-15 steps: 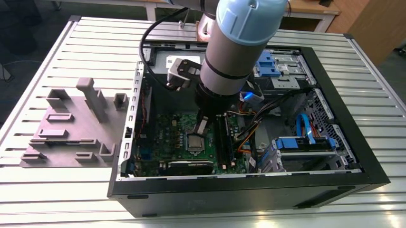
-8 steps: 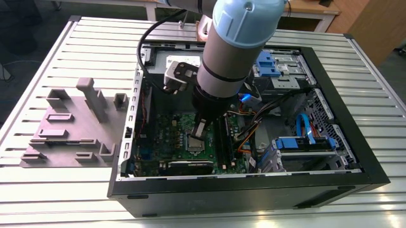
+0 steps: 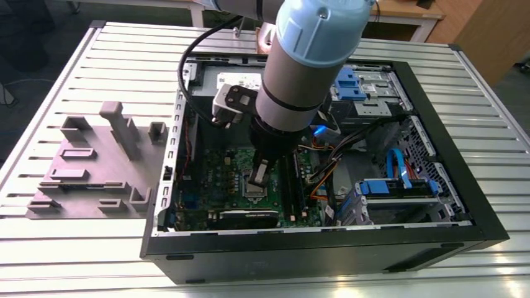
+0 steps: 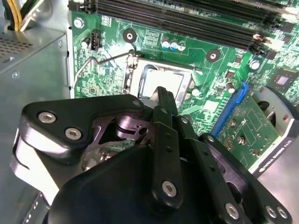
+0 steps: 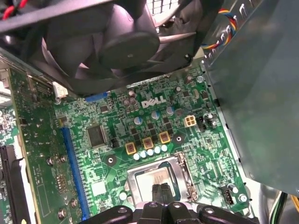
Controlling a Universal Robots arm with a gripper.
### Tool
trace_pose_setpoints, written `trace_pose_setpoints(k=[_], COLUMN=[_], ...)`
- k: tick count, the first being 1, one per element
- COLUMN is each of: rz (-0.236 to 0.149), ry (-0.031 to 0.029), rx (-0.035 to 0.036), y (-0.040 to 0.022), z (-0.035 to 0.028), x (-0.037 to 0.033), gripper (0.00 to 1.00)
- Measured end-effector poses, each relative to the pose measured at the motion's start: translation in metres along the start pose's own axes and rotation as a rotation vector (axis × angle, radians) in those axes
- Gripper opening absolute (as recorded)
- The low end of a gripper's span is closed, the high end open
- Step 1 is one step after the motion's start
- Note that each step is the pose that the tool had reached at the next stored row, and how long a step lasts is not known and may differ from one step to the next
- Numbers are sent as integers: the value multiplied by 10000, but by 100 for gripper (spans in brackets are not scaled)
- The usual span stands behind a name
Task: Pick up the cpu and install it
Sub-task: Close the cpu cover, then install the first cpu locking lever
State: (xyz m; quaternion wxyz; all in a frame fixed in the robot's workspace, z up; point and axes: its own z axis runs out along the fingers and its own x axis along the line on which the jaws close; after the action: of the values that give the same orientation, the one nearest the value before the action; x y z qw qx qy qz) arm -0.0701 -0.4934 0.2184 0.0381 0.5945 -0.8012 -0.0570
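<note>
Pincer (image 4: pixel 163 95) hangs right over the CPU socket (image 5: pixel 156 179) on the green motherboard (image 5: pixel 103 140), fingertips pinched together w/ the cpu (image 4: pixel 161 83) lying flat in the socket directly beneath, apparently not gripped.

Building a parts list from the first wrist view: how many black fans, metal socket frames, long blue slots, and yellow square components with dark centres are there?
Black fan: 1
Metal socket frame: 1
Long blue slot: 1
Yellow square components: 3
Total: 6
</note>
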Motion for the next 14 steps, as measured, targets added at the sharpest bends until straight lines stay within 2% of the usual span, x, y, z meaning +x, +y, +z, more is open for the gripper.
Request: trace_pose_setpoints(k=[2,6,14], rz=[-9,-128,-132], ry=[0,17,17], rx=[7,6,7], y=[18,18,18], z=[2,2,2], x=[6,7,7], gripper=[10,10,10])
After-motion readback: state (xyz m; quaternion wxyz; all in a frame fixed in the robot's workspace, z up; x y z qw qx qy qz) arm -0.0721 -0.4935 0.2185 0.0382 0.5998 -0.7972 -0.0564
